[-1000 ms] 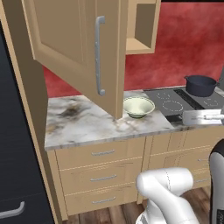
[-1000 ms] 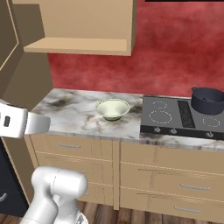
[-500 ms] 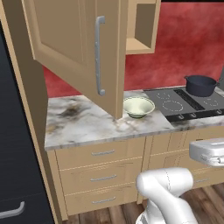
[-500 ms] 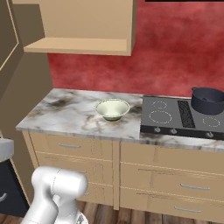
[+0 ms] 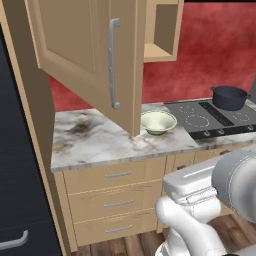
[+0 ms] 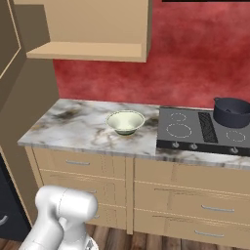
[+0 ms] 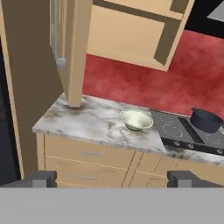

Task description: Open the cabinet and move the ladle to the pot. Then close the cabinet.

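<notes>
The robot's white arm (image 5: 210, 195) folds low in front of its base, its rounded joints bunched together; in the hand view the claw (image 7: 111, 178) faces forward at roughly level height, its two dark fingertips (image 7: 39, 178) spread wide apart with nothing held between them

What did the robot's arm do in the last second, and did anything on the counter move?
The hand drew back. A second ago it was level with the countertop's front edge; then it pulled back in front of the drawers, and now it hangs farther back, looking slightly down at the counter with its gripper open and empty. Nothing was grabbed or let go. The cabinet door stayed open, and the pale green bowl and the pot stayed put.
</notes>
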